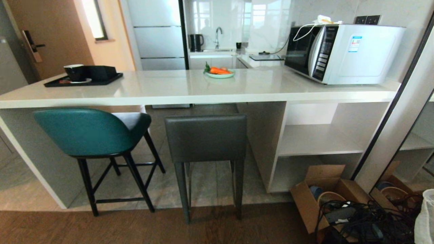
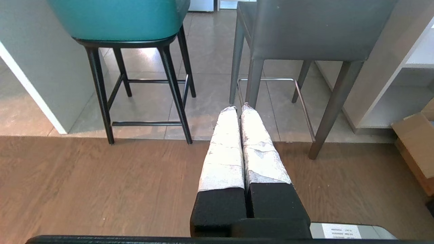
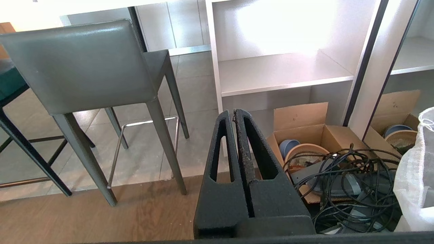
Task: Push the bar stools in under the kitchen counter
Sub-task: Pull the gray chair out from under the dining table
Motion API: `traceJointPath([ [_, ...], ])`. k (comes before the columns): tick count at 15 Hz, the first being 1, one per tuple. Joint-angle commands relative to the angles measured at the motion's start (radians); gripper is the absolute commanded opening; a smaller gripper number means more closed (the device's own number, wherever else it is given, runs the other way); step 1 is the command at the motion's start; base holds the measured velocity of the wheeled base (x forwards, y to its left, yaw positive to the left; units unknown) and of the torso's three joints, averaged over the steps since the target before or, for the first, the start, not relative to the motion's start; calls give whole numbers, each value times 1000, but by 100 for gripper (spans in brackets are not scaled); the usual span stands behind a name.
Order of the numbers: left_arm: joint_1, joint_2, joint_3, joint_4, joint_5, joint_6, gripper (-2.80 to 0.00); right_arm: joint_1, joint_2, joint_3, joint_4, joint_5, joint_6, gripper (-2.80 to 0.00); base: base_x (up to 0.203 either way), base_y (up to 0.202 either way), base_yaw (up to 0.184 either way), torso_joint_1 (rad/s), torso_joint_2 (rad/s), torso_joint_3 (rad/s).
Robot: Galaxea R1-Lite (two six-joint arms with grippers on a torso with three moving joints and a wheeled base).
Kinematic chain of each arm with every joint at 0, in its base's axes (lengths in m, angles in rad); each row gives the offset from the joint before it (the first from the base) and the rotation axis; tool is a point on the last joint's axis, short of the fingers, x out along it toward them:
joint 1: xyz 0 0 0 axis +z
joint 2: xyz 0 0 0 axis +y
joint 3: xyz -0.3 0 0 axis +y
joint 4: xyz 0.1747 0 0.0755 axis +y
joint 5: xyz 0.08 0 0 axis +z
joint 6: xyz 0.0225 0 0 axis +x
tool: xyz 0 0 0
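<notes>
Left of the grey stool (image 1: 205,139): teal stool (image 1: 89,132), back rounded, seat partly beneath the counter (image 1: 190,88), rear legs on the tile, front legs near the seam with the wood floor (image 1: 135,227). Above it, on the counter: black tray (image 1: 83,80) with a dark cup (image 1: 74,72).

Grey stool itself: stood square to the counter edge, back just below the slab, front legs over the seam onto the wood floor, rear legs on tile. Seat not far under the slab.

Before the grey stool, low over the wood floor: left gripper (image 2: 239,108), wrapped fingers (image 2: 225,149) pressed together, clenched on nothing, clear of both stools.

Beyond the grey stool, on the counter: plate of carrots (image 1: 219,72).

Right of the grey stool: right gripper (image 3: 234,113), black fingers (image 3: 222,149) closed tight, empty, touching nothing. Further right of the grey stool: open white shelves (image 1: 318,139) under the counter, microwave (image 1: 342,53) on top, cardboard box (image 1: 325,196) with bowls and tangled cables (image 1: 366,220) on the floor.
</notes>
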Motion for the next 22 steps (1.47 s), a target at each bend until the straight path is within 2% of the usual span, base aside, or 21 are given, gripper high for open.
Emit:
traceJointPath([
  [1, 0, 2, 0, 0, 0, -1, -280, 0, 0, 28, 0, 0, 1, -280, 0, 0, 0, 0, 0, 0],
  [22, 0, 2, 0, 0, 2, -1, -280, 0, 0, 28, -1, 0, 0, -280, 0, 0, 0, 0, 0, 0],
])
